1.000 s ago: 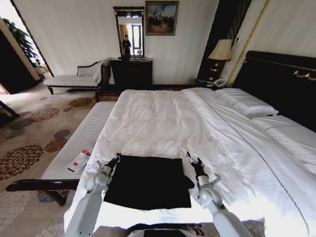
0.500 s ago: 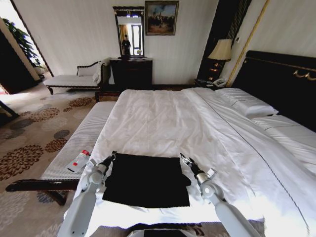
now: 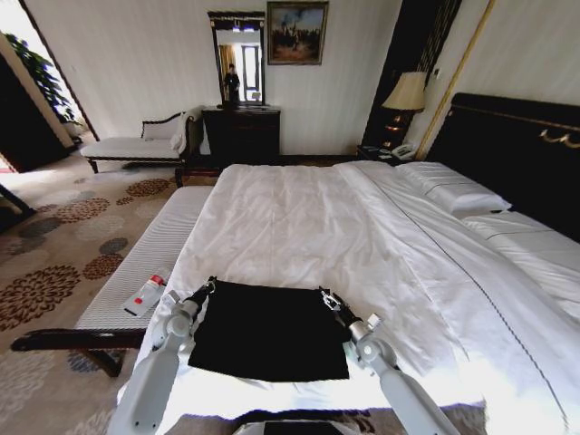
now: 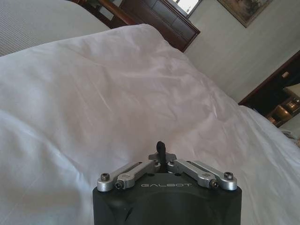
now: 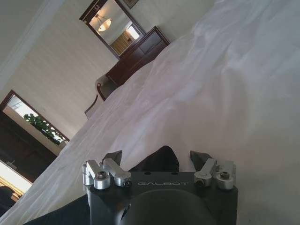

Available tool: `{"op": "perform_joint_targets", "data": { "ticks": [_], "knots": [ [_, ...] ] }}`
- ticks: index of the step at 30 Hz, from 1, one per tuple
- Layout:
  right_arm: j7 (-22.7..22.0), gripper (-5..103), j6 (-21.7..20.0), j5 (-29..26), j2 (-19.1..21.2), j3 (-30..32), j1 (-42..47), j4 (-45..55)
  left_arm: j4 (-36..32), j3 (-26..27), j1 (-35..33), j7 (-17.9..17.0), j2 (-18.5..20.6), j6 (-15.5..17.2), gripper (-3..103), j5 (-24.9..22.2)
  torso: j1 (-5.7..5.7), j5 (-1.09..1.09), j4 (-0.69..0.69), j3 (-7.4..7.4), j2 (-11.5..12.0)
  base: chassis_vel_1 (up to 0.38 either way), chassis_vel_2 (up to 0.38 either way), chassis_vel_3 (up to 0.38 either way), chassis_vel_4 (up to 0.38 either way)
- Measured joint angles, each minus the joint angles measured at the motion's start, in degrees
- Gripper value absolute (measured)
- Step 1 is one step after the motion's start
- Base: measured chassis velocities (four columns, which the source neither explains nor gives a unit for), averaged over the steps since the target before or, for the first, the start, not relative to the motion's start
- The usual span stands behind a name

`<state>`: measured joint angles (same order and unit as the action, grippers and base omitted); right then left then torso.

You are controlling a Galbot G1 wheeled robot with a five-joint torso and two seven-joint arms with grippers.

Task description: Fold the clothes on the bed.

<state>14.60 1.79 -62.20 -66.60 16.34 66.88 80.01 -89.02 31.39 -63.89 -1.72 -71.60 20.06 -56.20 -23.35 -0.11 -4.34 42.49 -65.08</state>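
- Black shirt (image 3: 269, 329) lies flat on the bed (image 3: 299, 227), near its foot edge
- Left tool (image 3: 209, 286) pinched closed at the shirt's far left corner
- Right tool (image 3: 323, 296) spread open over the far right corner

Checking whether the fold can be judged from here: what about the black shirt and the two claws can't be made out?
- Black shirt: no lettering shows in the head view.
- Left claw: whether it pinches cloth; its tips are shut right at the shirt's edge.
- Right claw: open, contact with the cloth unclear.
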Motion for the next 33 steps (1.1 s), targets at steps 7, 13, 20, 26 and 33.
{"op": "perform_joint_targets", "data": {
  "ticks": [7, 13, 20, 26, 33],
  "knots": [
    [1.77, 57, 0.63, -0.07, -0.62, 0.11, 0.18, -0.24, -0.05, 0.05, 0.12, 0.03, -0.19, -0.02, 1, -0.26, 0.0, 0.0, 0.01, 0.0, 0.0, 0.0, 0.0, 0.0, 0.0],
    [2.54, 41, 1.16, -0.09, -0.94, 0.17, 0.34, -0.22, -0.29, 0.04, 0.12, 0.02, -0.49, -0.03, 1, -0.26, 0.0, 0.01, 0.01, 0.0, 0.0, 0.0, 0.0, 0.0, 0.0],
    [3.51, 8, 3.02, -0.45, -1.14, 0.75, 0.9, 0.66, -1.42, 0.3, 0.03, -0.15, -0.51, -0.04, 1, -0.66, 0.0, 0.01, 0.0, 0.0, 0.0, 0.0, 0.0, 0.0, 0.0],
    [5.94, 0, 7.36, -4.15, -0.73, 3.55, 3.83, 7.88, -8.11, 3.1, -1.78, -0.59, -0.99, 0.34, 1, -4.3, -0.01, 0.0, 0.0, 0.0, 0.01, 0.0, 0.0, 0.0, 0.0],
    [12.47, 0, 11.93, -8.65, 0.05, 9.41, 11.51, 22.52, -25.64, 10.38, -8.17, -0.65, -2.39, 1.72, 1, -14.24, 0.0, 0.0, 0.0, -0.02, -0.01, 0.0, 0.0, 0.0, 0.0]
  ]
}}
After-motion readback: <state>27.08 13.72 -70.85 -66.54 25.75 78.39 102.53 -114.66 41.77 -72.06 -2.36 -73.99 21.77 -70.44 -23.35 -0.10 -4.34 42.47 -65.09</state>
